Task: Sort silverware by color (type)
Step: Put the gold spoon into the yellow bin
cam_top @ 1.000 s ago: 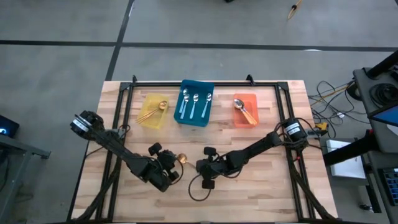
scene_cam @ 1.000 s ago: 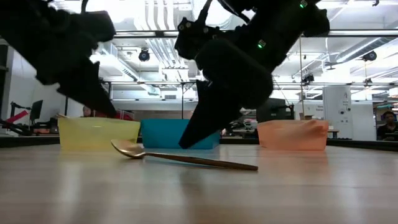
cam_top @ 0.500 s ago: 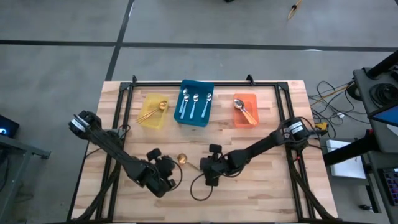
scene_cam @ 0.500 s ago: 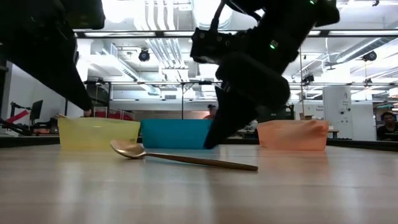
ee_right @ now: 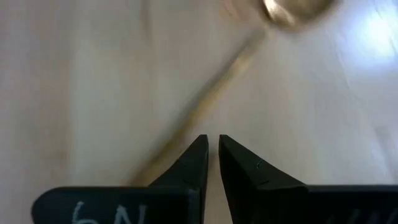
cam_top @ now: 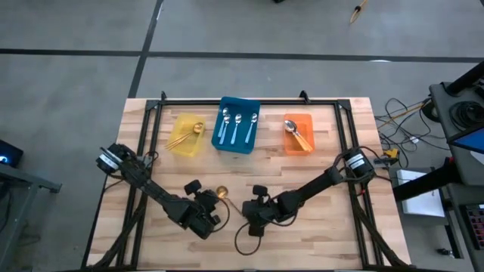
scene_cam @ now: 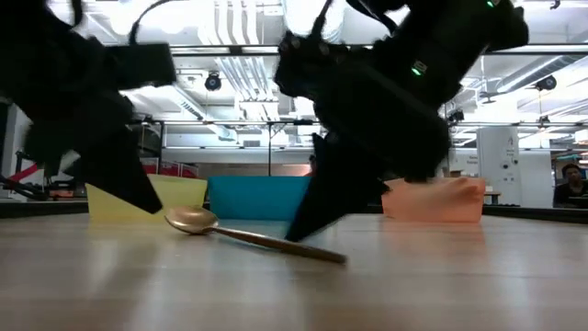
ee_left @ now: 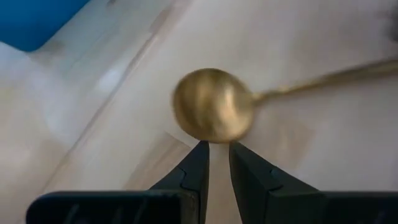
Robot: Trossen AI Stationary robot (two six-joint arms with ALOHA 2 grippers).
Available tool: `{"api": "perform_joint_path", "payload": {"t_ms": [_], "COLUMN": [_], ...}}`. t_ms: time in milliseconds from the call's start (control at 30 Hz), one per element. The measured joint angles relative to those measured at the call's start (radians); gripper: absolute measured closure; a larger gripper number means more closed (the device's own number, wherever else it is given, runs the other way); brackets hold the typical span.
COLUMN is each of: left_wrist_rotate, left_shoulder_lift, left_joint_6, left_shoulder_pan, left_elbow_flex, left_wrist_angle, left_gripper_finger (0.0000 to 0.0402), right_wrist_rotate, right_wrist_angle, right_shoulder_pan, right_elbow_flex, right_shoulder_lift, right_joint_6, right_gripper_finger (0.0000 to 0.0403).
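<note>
Item: gold spoon [scene_cam: 248,235], flat on the table [cam_top: 318,227] between both grippers. Judged light, stiff, slippery; thin handle best pinched mid-length. Left gripper [ee_left: 216,149] nearly pressed together by the bowl, empty. Right gripper [ee_right: 212,144] likewise beside the handle.

3 plastic bins sit in a row at the far side of the wooden tabletop [cam_top: 318,181]: yellow bin [cam_top: 186,143], blue bin [cam_top: 237,107], orange bin [cam_top: 299,120].
</note>
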Motion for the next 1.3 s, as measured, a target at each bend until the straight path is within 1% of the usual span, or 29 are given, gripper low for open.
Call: {"api": "perform_joint_path", "payload": {"t_ms": [233, 367, 433, 533, 600, 700, 733, 767, 900, 967, 1033, 1100, 1200, 1300], "left_wrist_rotate": [-0.045, -0.038, -0.002, 0.070, 0.107, 0.168, 0.186, 0.203, 0.239, 0.240, 0.240, 0.240, 0.238, 0.238], "left_shoulder_lift": [0.013, -0.018, -0.033, -0.052, -0.055, -0.049, -0.042, -0.037, -0.010, 0.004, 0.017, 0.024, 0.027, 0.026], "left_joint_6": [0.011, 0.008, -0.006, -0.064, -0.119, -0.214, -0.242, -0.275, -0.399, -0.426, -0.427, -0.428, -0.419, -0.399], "left_shoulder_pan": [0.065, 0.068, 0.063, 0.059, 0.058, 0.058, 0.058, 0.054, 0.042, 0.040, 0.038, 0.038, 0.038, 0.035], "left_elbow_flex": [0.000, 0.002, 0.011, 0.042, 0.075, 0.128, 0.148, 0.166, 0.223, 0.241, 0.253, 0.253, 0.250, 0.248], "left_wrist_angle": [-0.013, -0.042, -0.060, -0.057, -0.056, -0.056, -0.054, -0.047, -0.057, -0.068, -0.075, -0.097, -0.093, -0.120], "left_gripper_finger": [0.0357, 0.0357, 0.0357, 0.0357, 0.0357, 0.0357, 0.0357, 0.0357, 0.0357, 0.0357, 0.0357, 0.0357, 0.0357, 0.0357], "right_wrist_rotate": [0.001, 0.008, 0.008, 0.019, 0.085, 0.226, 0.260, 0.271, 0.253, 0.192, 0.126, 0.071, 0.031, 0.026], "right_wrist_angle": [0.199, 0.214, 0.182, 0.081, -0.020, -0.126, -0.149, -0.149, -0.044, 0.056, 0.150, 0.283, 0.424, 0.486], "right_shoulder_pan": [0.002, 0.002, 0.001, -0.001, -0.002, -0.003, -0.003, -0.004, -0.004, -0.003, -0.003, -0.003, -0.003, -0.003], "right_elbow_flex": [0.001, 0.004, 0.004, 0.005, 0.006, -0.006, -0.018, -0.032, -0.110, -0.152, -0.196, -0.240, -0.291, -0.306], "right_shoulder_lift": [0.008, 0.004, -0.010, -0.044, -0.068, -0.092, -0.103, -0.113, -0.140, -0.140, -0.139, -0.137, -0.129, -0.116], "right_joint_6": [-0.016, -0.092, -0.119, -0.149, -0.163, -0.170, -0.170, -0.170, -0.168, -0.167, -0.163, -0.136, -0.094, -0.057], "right_gripper_finger": [0.0372, 0.0372, 0.0372, 0.0372, 0.0372, 0.0372, 0.0372, 0.0372, 0.0372, 0.0372, 0.0372, 0.0372, 0.0372, 0.0372]}}
